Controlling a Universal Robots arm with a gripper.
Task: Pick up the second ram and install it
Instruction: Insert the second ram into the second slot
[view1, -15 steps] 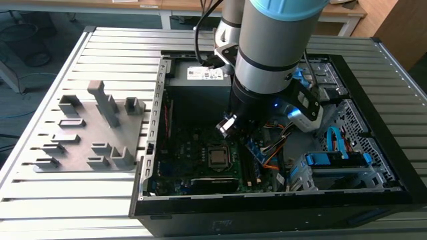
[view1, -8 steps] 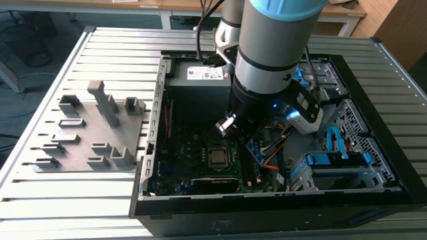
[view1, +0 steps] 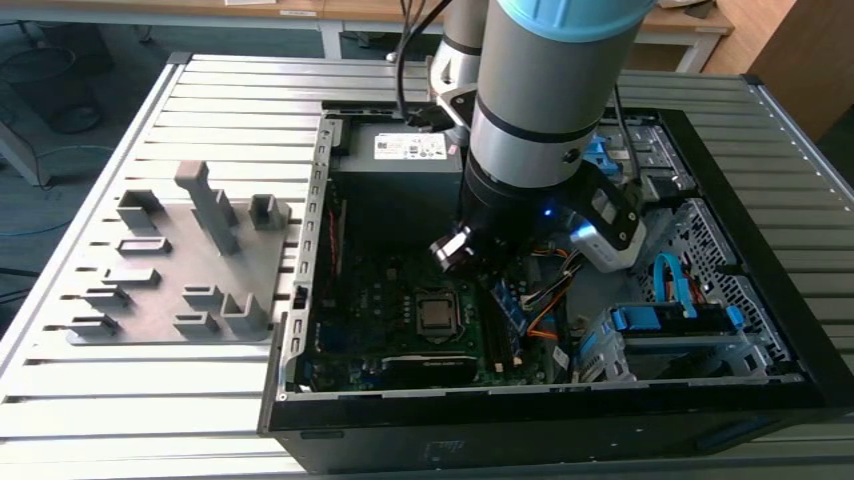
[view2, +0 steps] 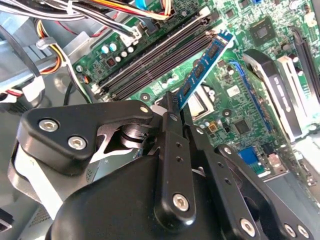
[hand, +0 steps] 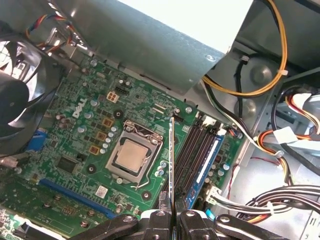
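My gripper (view2: 173, 102) is shut on the second ram (view2: 206, 66), a thin stick with dark chips on a blue board, pinched at one end. In the first wrist view the ram (hand: 172, 160) appears edge-on between my fingertips (hand: 172, 214). It hangs above the motherboard, between the CPU socket (hand: 131, 156) and the dark memory slots (hand: 195, 150), and is not seated in any slot. Another stick (hand: 208, 159) with a pale label stands in the slot farthest from the socket. In the exterior view my gripper (view1: 494, 272) is down inside the open computer case (view1: 320, 200).
A grey holder tray (view1: 187, 260) with upright ribs lies on the slatted table at the exterior view's left. Bundles of wires (hand: 280, 195) run close beside the slots. A fan (hand: 20, 95) and a blue drive cage (view1: 674, 325) flank the board.
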